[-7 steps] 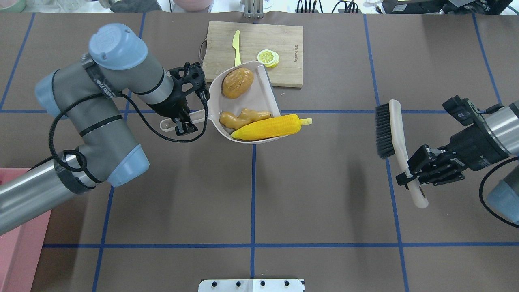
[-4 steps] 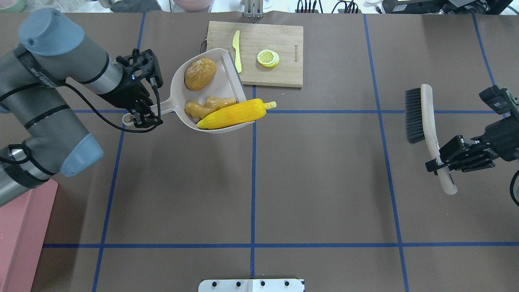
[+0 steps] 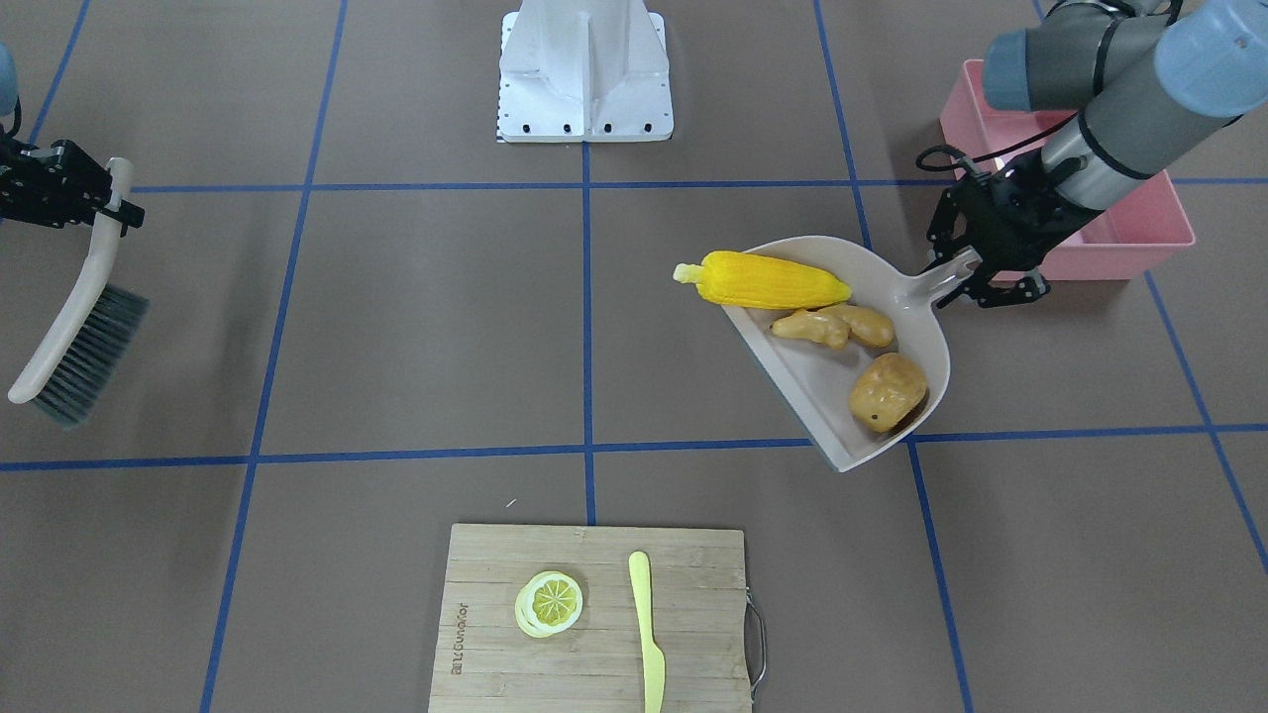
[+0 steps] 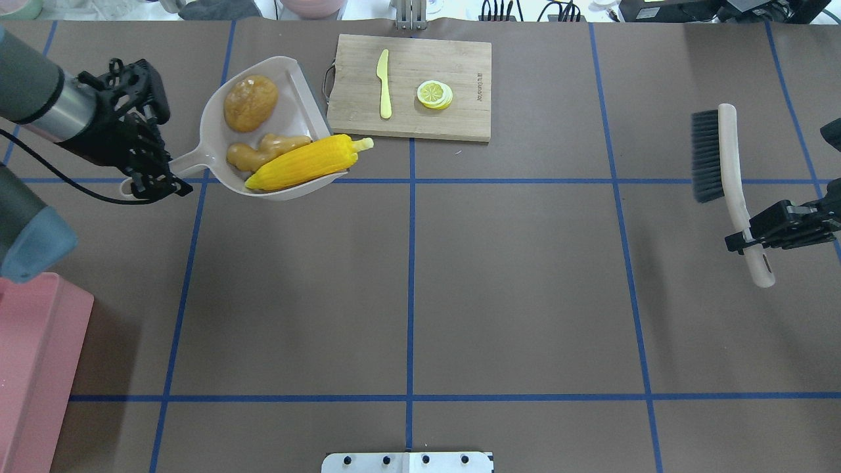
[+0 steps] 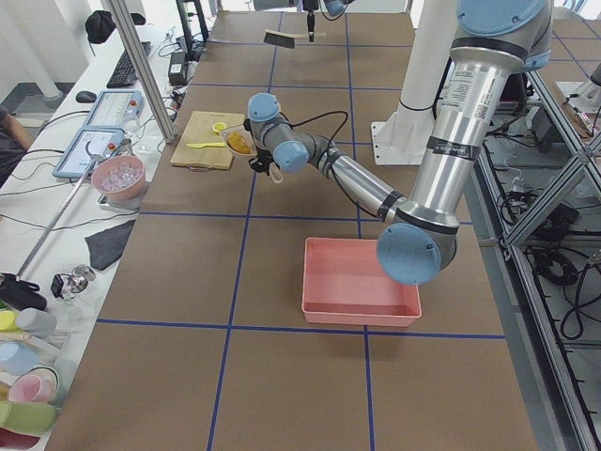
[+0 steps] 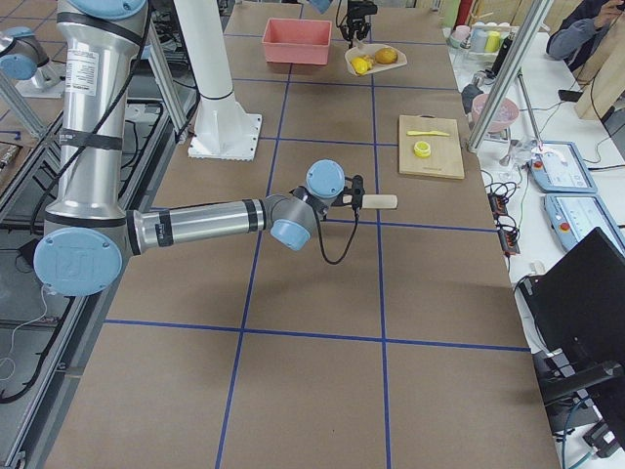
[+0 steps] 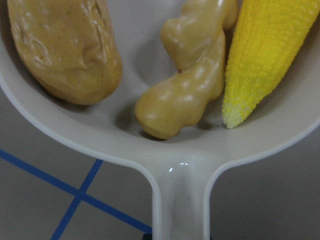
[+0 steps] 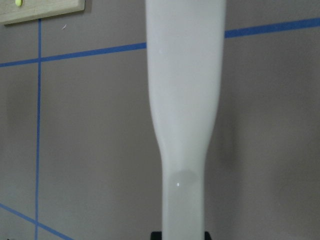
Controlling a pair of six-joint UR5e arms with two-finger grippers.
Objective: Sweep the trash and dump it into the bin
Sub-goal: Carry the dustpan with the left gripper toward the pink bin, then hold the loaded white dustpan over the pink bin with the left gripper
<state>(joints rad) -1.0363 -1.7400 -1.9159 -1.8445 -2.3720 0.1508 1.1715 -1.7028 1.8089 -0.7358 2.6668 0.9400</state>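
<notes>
My left gripper (image 4: 154, 180) is shut on the handle of the beige dustpan (image 4: 289, 92), held above the table at the far left. In the pan lie the yellow corn cob (image 4: 302, 169), the tan ginger root (image 4: 263, 151) and the brown potato (image 4: 250, 102); the corn's tip sticks out past the open lip. The left wrist view shows the corn (image 7: 265, 55), ginger (image 7: 185, 85) and potato (image 7: 65, 47) close up. The pink bin (image 4: 33, 368) stands at the near left, beside my left arm. My right gripper (image 4: 755, 240) is shut on the brush (image 4: 729, 164) at the far right.
A wooden cutting board (image 4: 427, 118) lies at the far middle with a pale yellow knife (image 4: 383, 85) and a lemon slice (image 4: 434, 94) on it. The robot's white base plate (image 4: 407, 462) is at the near edge.
My left arm has carried the loaded dustpan leftward and a little farther away, off the cutting board's corner. My right arm has drawn the brush to the right and farther back.
</notes>
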